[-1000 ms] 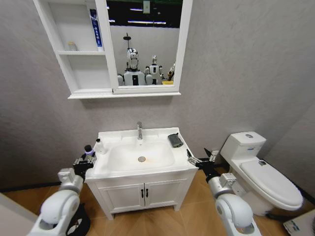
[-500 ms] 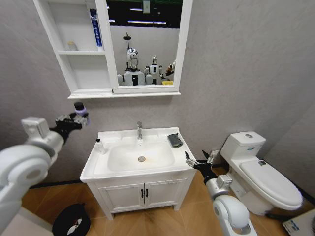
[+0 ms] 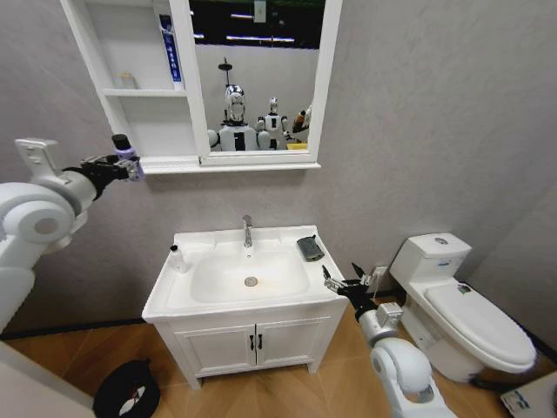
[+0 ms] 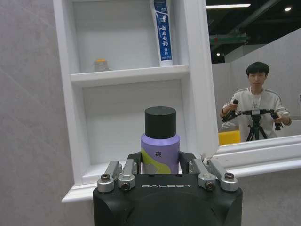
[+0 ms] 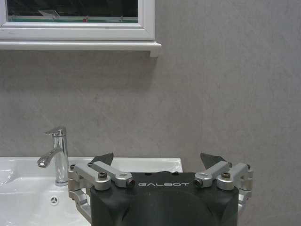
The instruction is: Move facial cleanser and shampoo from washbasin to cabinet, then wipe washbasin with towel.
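Shampoo bottle (image 4: 160, 147): we see it upright, black cap up, pinched in left gripper (image 4: 160, 165) before the cabinet (image 4: 129, 75) lower shelf.
Nearby: toothpaste tube (image 4: 161, 32) above.
Right gripper (image 5: 159, 165): spread, beside washbasin (image 3: 300, 303).

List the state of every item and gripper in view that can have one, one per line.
Left gripper: shut on the purple bottle with black cap, raised by the white wall cabinet.
Right gripper: open, empty, beside the white ceramic washbasin.
Chrome tap: no water visible.
Dark grey towel: bunched, on the washbasin's right rear.
Small clear bottle: upright, on its left rim.
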You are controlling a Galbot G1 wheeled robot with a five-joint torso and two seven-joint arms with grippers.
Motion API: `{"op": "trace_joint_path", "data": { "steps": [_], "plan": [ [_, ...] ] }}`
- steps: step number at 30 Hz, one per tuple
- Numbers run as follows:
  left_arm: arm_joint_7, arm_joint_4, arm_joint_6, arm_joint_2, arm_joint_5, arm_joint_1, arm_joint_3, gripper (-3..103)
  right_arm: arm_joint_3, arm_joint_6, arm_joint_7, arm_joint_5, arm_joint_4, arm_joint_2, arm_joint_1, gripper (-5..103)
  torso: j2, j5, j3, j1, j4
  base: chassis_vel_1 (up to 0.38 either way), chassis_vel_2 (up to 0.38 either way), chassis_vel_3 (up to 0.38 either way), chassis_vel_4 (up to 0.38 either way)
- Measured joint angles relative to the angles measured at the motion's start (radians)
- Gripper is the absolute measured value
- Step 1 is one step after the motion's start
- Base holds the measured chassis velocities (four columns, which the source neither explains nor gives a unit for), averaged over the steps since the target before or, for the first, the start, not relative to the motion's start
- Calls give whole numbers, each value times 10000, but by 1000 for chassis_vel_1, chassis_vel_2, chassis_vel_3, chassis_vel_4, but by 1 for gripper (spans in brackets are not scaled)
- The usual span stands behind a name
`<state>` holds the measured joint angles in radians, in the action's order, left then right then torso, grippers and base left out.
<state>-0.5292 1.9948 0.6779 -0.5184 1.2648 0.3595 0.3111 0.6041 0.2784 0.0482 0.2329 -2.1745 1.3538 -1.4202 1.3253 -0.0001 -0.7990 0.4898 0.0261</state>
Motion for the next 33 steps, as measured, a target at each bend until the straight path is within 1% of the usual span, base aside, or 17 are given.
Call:
{"op": "trace_joint_path", "data": {
  "steps": [1, 2, 3, 4, 6, 8, 9, 11, 12, 13, 15, 18, 20, 21, 24, 28, 33],
  "plan": [
    [-64, -242, 1, -257, -29, -501, -493, 42, 47, 7, -3, 22, -10, -28, -2, 100, 0, -1, 0, 0, 0, 0, 0, 0, 0],
    [-64, -242, 1, -257, -29, -501, -493, 42, 47, 7, -3, 22, -10, -28, -2, 100, 0, -1, 0, 0, 0, 0, 0, 0, 0],
    [-120, -587, 12, -521, -47, -1052, -1027, 42, 82, 8, -4, 33, -12, -52, -23, 100, 0, -3, 0, 0, 0, 0, 0, 0, 0],
    [-120, -587, 12, -521, -47, -1052, -1027, 42, 82, 8, -4, 33, -12, -52, -23, 100, 0, -3, 0, 0, 0, 0, 0, 0, 0],
    [-103, -1625, 16, -1125, -333, -2132, -1985, 42, 112, 6, -4, 33, 28, -59, -46, 100, 0, 0, 0, 0, 3, 0, 0, 0, 0],
    [95, -2551, 15, -1537, -705, -2850, -2457, 42, 130, -2, -4, 33, 38, -37, -73, 100, -1, 0, -1, 0, 4, 0, 0, 0, 0],
    [95, -2551, 15, -1537, -705, -2850, -2457, 42, 130, -2, -4, 33, 38, -37, -73, 100, -1, 0, -1, 0, 4, 0, 0, 0, 0],
    [527, -3367, 12, -1848, -1323, -3284, -2710, 42, 163, -22, -4, 39, 41, -25, -123, 100, -1, 2, -1, 0, 4, 0, 0, 0, 0],
    [527, -3367, 12, -1848, -1323, -3284, -2710, 42, 163, -22, -4, 39, 41, -25, -123, 100, -1, 2, -1, 0, 4, 0, 0, 0, 0],
    [864, -3886, 19, -2065, -1777, -3475, -2785, 42, 203, -81, -4, 37, 92, -31, -150, 100, -1, -4, -1, 0, 2, 0, 0, 0, 0],
    [1202, -4524, 159, -2367, -2329, -3758, -2853, 42, 224, -238, 4, -12, 220, -38, -193, 100, -1, -3, 0, -1, 1, 0, 0, 0, 0],
    [1384, -4851, 178, -2535, -2605, -3936, -2881, 42, 226, -280, 12, -28, 247, -37, -226, 100, -1, -3, 0, -2, 0, 0, 0, 0, 0],
    [1718, -5672, 145, -3064, -3156, -4477, -2917, 42, 226, -324, 35, -40, 250, -30, -293, 100, 0, 0, 0, -1, 2, 0, 0, 0, 0],
    [1718, -5672, 145, -3064, -3156, -4477, -2917, 42, 226, -324, 35, -40, 250, -30, -293, 100, 0, 0, 0, -1, 2, 0, 0, 0, 0],
    [2023, -6658, 21, -3593, -3966, -4986, -3000, 42, 226, -357, 43, -46, 260, -29, -302, 100, 0, 0, 0, -1, 3, 0, 0, 0, 0],
    [2126, -7232, 35, -3695, -4503, -5168, -3081, 42, 249, -385, 44, -23, 264, -43, -301, 100, 0, -1, 0, -1, 2, 0, 0, 0, 0],
    [2255, -7688, 122, -3681, -4828, -5281, -3112, 42, 260, -445, 46, -16, 319, -51, -304, 100, 1, -4, 0, -2, -1, 0, 0, 0, 0]
  ]
}}
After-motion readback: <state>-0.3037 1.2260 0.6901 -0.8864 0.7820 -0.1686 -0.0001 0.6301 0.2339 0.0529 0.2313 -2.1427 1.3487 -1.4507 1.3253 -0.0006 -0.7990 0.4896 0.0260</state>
